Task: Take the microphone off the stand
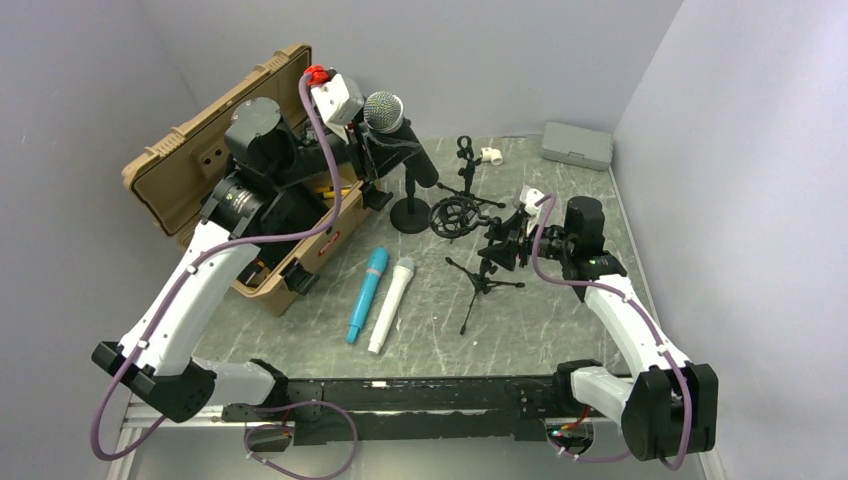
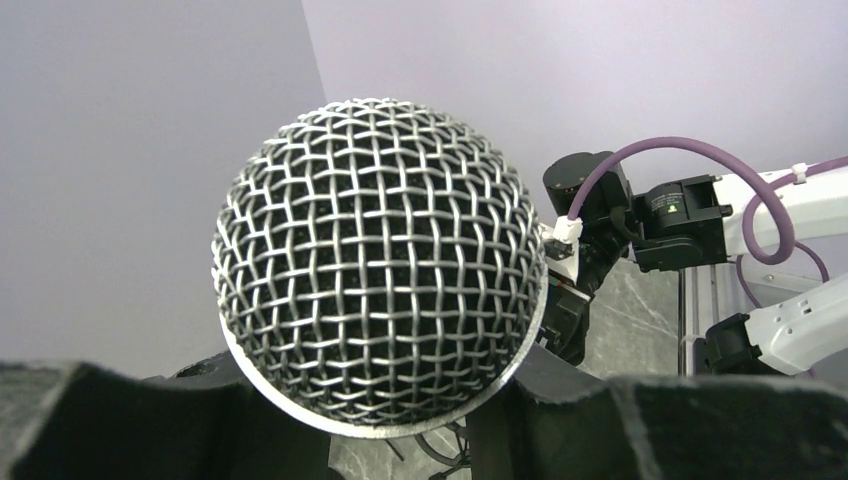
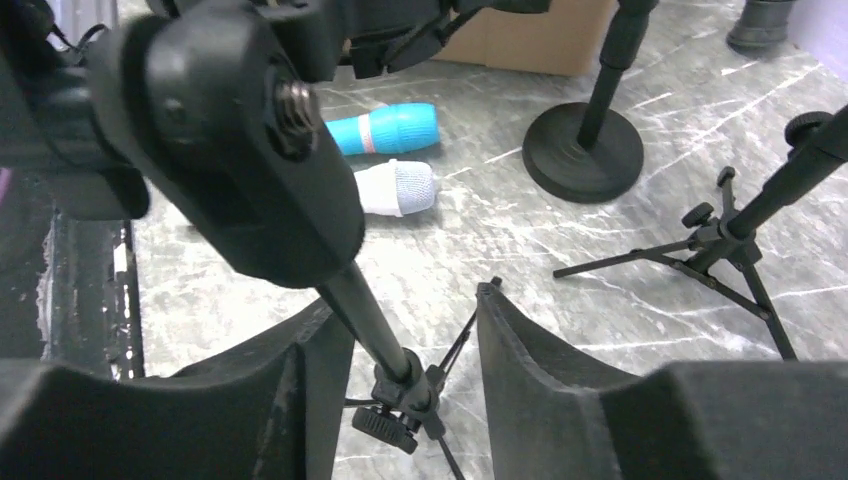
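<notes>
A black microphone with a silver mesh head (image 1: pixel 384 110) leans on the round-base stand (image 1: pixel 410 214) at the back centre. My left gripper (image 1: pixel 362 140) is shut on its body just below the head. In the left wrist view the mesh head (image 2: pixel 380 260) fills the frame above my left gripper (image 2: pixel 385 400). I cannot tell whether the body still sits in the stand's clip. My right gripper (image 1: pixel 510 245) is open around the pole of a small tripod stand (image 1: pixel 483 280). In the right wrist view the pole (image 3: pixel 375 325) rests against the left finger of my right gripper (image 3: pixel 405 300).
An open tan case (image 1: pixel 215 150) stands at the back left. A blue microphone (image 1: pixel 367 292) and a white microphone (image 1: pixel 392 303) lie mid-table. A second tripod with a mic clip (image 1: pixel 458 213) stands by the round base. A grey box (image 1: pixel 577 145) lies back right.
</notes>
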`<state>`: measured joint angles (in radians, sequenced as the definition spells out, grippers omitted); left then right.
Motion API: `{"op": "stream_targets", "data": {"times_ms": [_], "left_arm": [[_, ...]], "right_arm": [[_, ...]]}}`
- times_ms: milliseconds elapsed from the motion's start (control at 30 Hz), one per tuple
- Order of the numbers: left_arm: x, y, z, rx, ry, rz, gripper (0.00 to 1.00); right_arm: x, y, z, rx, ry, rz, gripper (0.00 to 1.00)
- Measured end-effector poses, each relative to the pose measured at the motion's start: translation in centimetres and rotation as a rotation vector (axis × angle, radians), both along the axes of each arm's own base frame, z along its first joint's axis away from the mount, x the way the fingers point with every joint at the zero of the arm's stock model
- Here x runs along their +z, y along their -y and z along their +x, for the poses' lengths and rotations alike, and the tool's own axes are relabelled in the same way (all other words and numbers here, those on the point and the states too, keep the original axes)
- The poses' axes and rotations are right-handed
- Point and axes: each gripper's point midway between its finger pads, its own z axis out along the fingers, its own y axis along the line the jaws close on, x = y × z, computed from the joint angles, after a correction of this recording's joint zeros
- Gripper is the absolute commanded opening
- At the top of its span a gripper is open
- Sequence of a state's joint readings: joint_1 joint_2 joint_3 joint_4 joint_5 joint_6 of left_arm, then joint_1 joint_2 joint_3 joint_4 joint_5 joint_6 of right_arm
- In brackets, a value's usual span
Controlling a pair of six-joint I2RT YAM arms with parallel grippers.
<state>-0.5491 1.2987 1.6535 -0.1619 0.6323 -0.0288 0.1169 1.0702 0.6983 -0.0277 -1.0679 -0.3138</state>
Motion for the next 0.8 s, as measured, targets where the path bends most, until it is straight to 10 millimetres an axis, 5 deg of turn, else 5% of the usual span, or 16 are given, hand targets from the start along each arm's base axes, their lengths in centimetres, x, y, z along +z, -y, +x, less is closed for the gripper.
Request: {"op": "stream_targets", "data": {"times_ms": [300,433,800], "left_arm": [[-2.0,-0.3,0.5,0.037,-0.052,0.035,0.0],[-2.4,-0.4,0.8,0.048,-0.061,0.039,0.0],[-2.3,-0.9,0.6,0.067,-0.037,0.053,0.0]], "right_arm": [[-0.6,1.1,-0.2,-0.083,-0.035,-0.046,0.79],[1.0,1.6,-1.3,-0.107,0.017,-0.054,0.88],[6.8,2.0,-4.4,-0.099,0.087,-0.066,0.89]]}}
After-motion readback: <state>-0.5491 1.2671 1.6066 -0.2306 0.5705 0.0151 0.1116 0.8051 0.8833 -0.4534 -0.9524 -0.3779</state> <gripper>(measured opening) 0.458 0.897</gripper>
